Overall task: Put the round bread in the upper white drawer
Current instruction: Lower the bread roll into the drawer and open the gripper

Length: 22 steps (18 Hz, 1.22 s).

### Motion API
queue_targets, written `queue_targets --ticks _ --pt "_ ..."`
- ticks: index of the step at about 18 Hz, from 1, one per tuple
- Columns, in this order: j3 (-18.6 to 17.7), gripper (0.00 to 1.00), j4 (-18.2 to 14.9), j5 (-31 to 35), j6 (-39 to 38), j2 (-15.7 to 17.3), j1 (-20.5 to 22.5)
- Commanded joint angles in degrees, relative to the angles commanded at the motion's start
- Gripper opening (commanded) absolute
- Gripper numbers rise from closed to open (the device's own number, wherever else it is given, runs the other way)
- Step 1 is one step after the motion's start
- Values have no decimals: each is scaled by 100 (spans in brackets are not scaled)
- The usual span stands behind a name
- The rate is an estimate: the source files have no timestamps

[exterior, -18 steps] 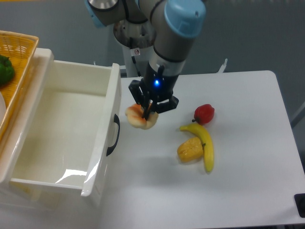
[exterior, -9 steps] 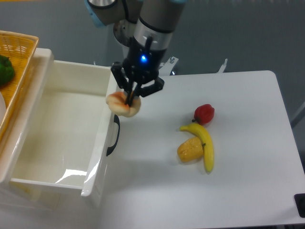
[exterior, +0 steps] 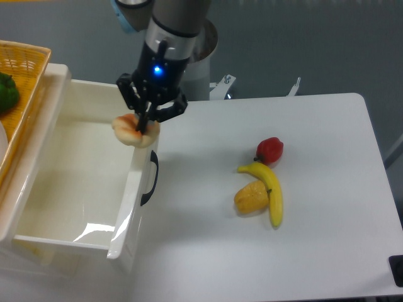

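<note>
My gripper (exterior: 143, 126) is shut on the round bread (exterior: 132, 132), a pale tan bun with a creased top. I hold it in the air over the right front wall of the upper white drawer (exterior: 69, 182), just above its rim. The drawer is pulled open, glossy white and deep, with a black curved handle (exterior: 150, 178) on its front. Nothing shows inside the drawer.
A red pepper (exterior: 270, 150), a banana (exterior: 271, 189) and a yellow-orange blocky pepper (exterior: 250, 197) lie together on the white table at the right. A woven yellow basket (exterior: 22, 94) with a green item (exterior: 7, 91) stands at the top left, beside the drawer unit.
My gripper has carried the bread left and slightly up, from above the table beside the drawer front to over the drawer's right wall. The other things have not moved.
</note>
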Motion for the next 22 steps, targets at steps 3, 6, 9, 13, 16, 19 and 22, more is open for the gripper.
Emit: queue_targets --ticks 3,6,9,13,16,19,22 --pt "-53 8 9 9 0 -9 -193" --pt "-202 11 26 9 17 -53 -369" --pt "-237 12 44 9 9 -149 -475" --pt "-246 15 35 9 9 -237 -598" --pt "-255 15 35 9 0 -272 -615" --pt "-255 28 44 9 35 -308 -651" --pt "-255 66 53 9 70 -316 -651"
